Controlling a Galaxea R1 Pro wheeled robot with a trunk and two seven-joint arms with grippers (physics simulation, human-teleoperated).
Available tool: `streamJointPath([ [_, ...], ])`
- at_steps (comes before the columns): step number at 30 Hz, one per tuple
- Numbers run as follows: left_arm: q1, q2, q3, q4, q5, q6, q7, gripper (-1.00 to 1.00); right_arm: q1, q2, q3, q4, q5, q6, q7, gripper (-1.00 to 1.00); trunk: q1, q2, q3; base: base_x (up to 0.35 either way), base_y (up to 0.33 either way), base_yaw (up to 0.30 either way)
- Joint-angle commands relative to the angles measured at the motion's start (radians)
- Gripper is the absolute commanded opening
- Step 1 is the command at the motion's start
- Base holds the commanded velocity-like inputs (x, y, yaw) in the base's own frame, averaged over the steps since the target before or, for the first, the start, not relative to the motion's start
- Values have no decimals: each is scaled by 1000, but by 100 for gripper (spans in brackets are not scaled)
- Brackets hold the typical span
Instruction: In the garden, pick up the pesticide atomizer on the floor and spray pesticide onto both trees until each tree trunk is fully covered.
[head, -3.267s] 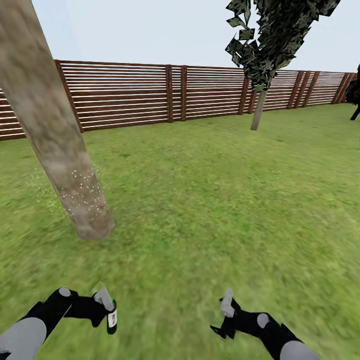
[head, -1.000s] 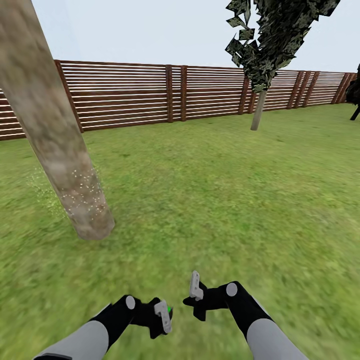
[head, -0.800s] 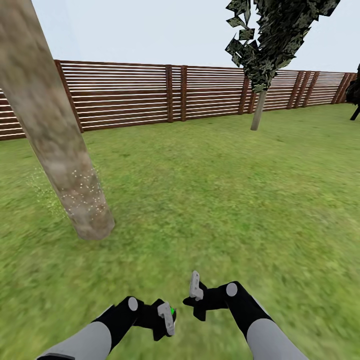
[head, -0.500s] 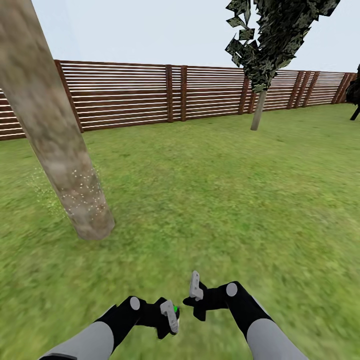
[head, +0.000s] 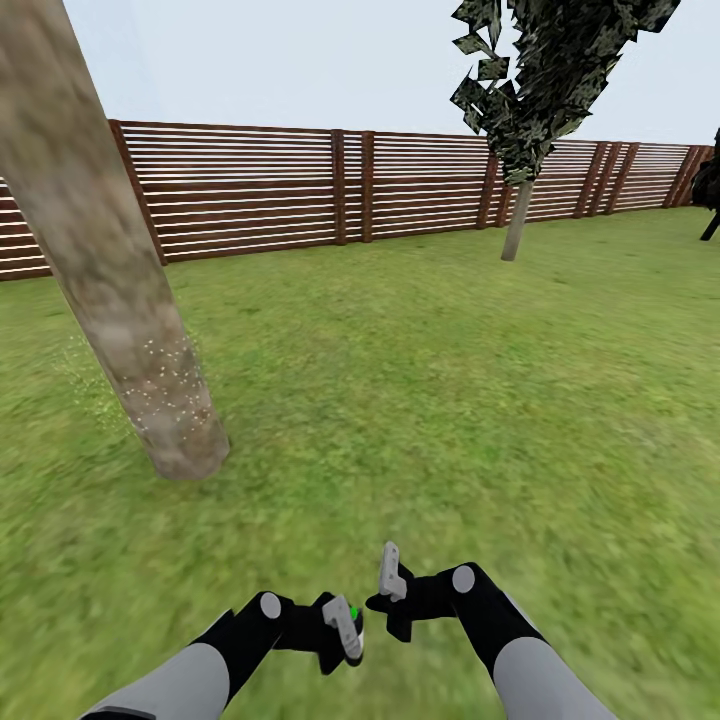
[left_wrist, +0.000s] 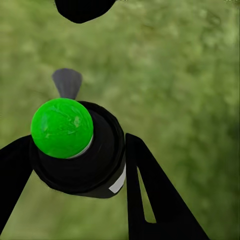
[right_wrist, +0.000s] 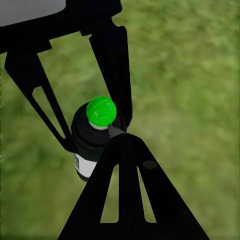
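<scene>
1 left claw (left_wrist: 75, 165) around atomizer (left_wrist: 77, 150)

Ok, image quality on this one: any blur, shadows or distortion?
Head view: grass smeared near the grippers, sharper toward the fence; near trunk leans as if wide-angle-bent; no cast shadows, flat light. Left wrist view: atomizer crisp, lawn behind it soft. Right wrist view: the same, fingers as black silhouettes.

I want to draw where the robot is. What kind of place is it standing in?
It looks like a garden or backyard. Green lawn covers the ground, a brown slatted wooden fence runs along the back, and there are trees: a thick pale trunk close by and a leafy tree near the fence.
</scene>
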Motion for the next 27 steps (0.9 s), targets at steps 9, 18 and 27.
streamJointPath([
  [9, 0, -12, -3, 0, 22, -6, 0, -100, -1, 2, -8, -1, 8, -4, 5, -100, 0, 0, -1, 0, 0, 0],
  [18, 0, -18, -1, 0, 23, -47, 0, -100, -1, 2, -8, -1, 8, -4, 5, -100, 0, 0, -1, 0, 0, 0],
  [27, 2, 67, -5, 3, 18, -47, -1, -100, -1, 2, -8, -1, 8, -4, 5, -100, 0, 0, -1, 0, 0, 0],
])
